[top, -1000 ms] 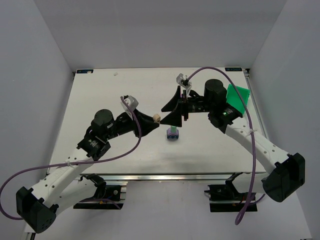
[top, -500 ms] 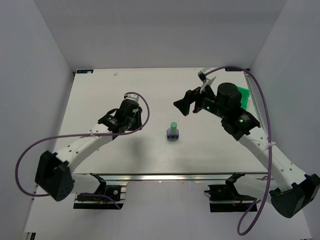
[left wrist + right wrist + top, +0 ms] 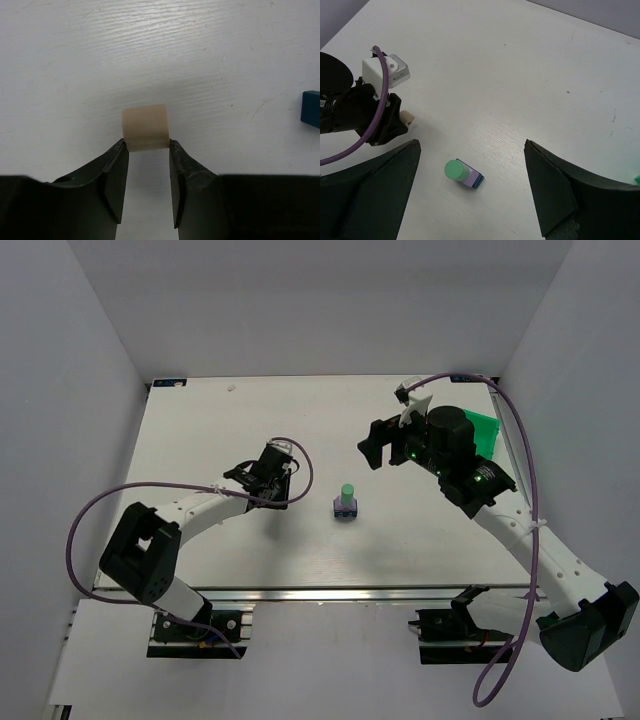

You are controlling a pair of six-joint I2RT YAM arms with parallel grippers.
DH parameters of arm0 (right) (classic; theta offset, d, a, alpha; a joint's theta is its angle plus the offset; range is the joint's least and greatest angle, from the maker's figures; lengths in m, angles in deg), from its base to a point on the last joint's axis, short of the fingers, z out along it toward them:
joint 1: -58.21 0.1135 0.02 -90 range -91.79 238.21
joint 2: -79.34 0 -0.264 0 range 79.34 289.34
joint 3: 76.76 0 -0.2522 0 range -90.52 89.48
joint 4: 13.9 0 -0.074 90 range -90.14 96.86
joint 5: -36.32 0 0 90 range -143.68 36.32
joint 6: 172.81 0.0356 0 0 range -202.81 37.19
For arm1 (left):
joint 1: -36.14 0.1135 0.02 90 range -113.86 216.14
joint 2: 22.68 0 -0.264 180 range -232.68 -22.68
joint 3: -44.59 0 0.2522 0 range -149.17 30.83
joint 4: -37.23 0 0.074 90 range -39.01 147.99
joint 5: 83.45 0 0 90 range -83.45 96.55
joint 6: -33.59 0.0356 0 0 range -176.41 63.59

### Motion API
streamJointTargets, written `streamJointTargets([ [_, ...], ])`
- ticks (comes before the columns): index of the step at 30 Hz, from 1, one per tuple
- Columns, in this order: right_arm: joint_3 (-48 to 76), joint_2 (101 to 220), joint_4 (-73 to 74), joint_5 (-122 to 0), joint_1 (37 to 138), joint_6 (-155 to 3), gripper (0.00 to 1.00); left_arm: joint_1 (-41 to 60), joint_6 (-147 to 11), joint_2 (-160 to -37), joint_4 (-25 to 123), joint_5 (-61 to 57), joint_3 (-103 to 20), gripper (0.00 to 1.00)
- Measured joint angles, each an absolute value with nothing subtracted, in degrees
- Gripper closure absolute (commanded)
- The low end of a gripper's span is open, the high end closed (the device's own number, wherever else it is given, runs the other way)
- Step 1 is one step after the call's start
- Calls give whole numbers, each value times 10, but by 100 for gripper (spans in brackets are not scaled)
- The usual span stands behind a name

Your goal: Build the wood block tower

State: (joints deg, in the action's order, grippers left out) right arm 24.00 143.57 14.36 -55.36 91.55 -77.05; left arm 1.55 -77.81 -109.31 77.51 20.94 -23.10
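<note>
Compared with one second ago, the left arm has folded lower over the surface, and its tool now sits left of the tower, near it but apart. This tool is clamped on a cream block, a short smooth cylinder of painted wood, pinched at its lower edge by the two black fingers. The surface under it is white with a fine streaked grain. At the right edge of the left wrist view a dark blue corner shows, perhaps the foot of the tower. The tower stands in the middle: a blue base, a lilac block and a round mint green top. The right tool has drawn back from it and now stands wide apart, holding nothing. A bright green bin lies behind it.
</note>
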Motion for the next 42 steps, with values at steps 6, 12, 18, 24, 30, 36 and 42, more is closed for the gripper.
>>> streamJointTargets([
  [6,240,1436,150,-529,916,-774,11,16,-736,-1118,732,160,-214,100],
  [12,240,1436,150,-523,916,-778,11,16,-674,-1118,701,101,-194,100],
  [18,240,1436,150,-523,916,-789,11,16,-594,-1102,698,42,-178,100],
  [24,240,1436,150,-523,916,-795,11,15,-548,-1106,704,12,-178,100],
  [30,240,1436,150,-521,916,-801,11,15,-539,-1154,715,17,-194,95],
  [36,240,1436,150,-519,916,-802,11,11,-538,-1169,719,25,-211,77],
  [42,240,1436,150,-519,916,-803,11,11,-539,-1169,719,27,-211,57],
])
